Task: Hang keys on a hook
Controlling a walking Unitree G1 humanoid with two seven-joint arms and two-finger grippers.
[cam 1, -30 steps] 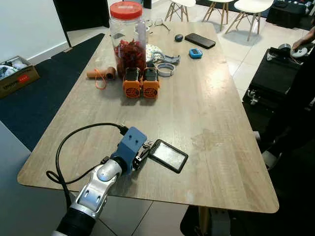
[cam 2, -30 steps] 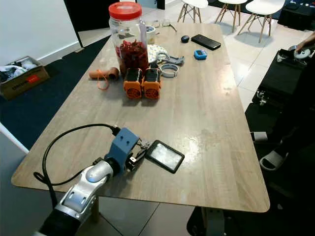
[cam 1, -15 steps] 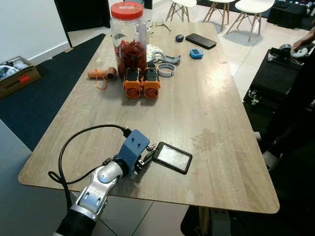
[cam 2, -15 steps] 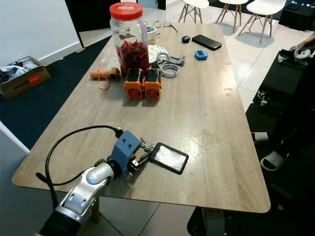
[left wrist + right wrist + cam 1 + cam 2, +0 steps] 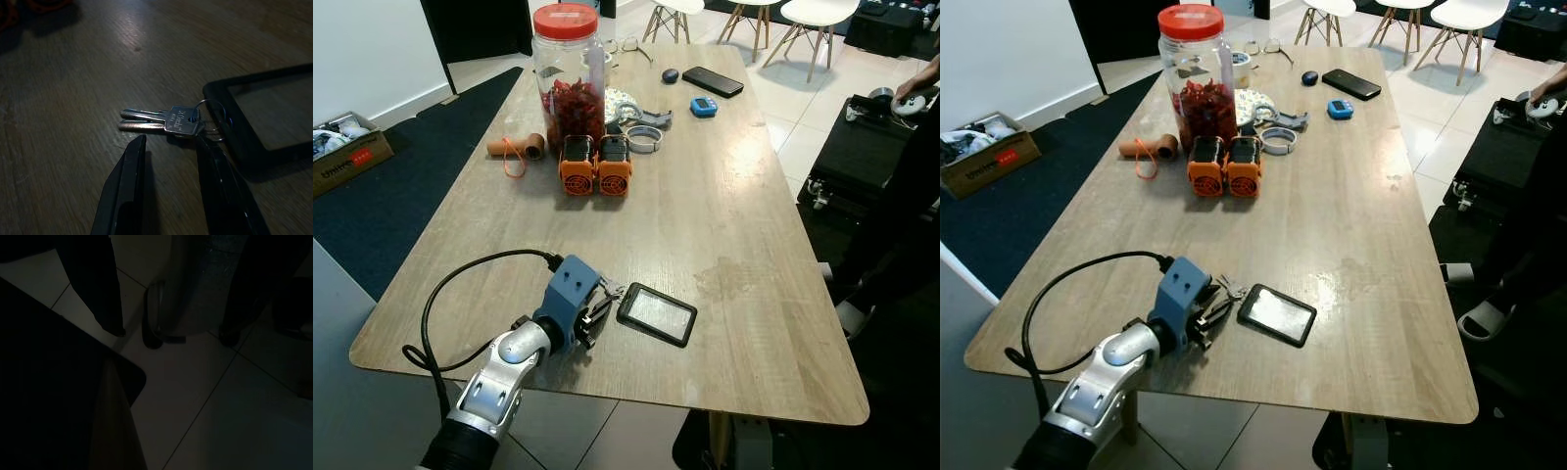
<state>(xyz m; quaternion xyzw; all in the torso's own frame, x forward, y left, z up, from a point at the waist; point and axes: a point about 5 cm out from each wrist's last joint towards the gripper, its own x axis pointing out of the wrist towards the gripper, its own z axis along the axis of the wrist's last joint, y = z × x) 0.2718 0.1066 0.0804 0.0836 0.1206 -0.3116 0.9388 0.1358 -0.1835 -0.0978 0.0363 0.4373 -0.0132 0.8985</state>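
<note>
Keys observed flat on desk, ring touching black card holder, left tool released just short of them, nothing grasped, right tool's state not discernible.

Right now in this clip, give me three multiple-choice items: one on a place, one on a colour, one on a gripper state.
1. The keys lie:
A. in the jar
B. on the table beside the black card holder
C. on the floor

2. The jar lid is:
A. red
B. blue
C. green

3. The left gripper is:
A. shut on the keys
B. open, just short of the keys
C. holding the card holder

Answers: 1 B, their ring touches the holder's edge; 2 A, lid plainly red; 3 B, both fingers apart with bare table between them.
</note>
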